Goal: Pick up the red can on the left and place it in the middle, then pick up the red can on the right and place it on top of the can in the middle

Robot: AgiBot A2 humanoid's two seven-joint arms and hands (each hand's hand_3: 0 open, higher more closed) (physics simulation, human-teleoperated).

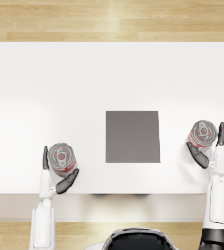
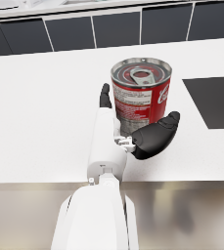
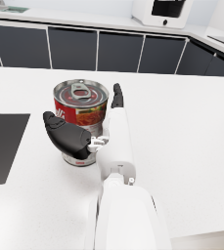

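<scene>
Left can [image 1: 61, 158]: upright on the table [image 1: 59, 83], well left of the mat [image 1: 132, 136].
Left hand [image 1: 55, 175]: fingers along its left side, thumb in front; firmness of grip unclear.
Right can [image 1: 202, 134]: upright, right of the mat.
Right hand [image 1: 207, 146]: cupped round it; whether it squeezes, I cannot tell.
Risk: a loose hold could tip the left can on lifting; an off-centre landing would spoil stacking later.

Left hand [image 1: 58, 172] and right hand [image 1: 209, 146] both cupped (thumbs inward), arms reaching forward.
</scene>
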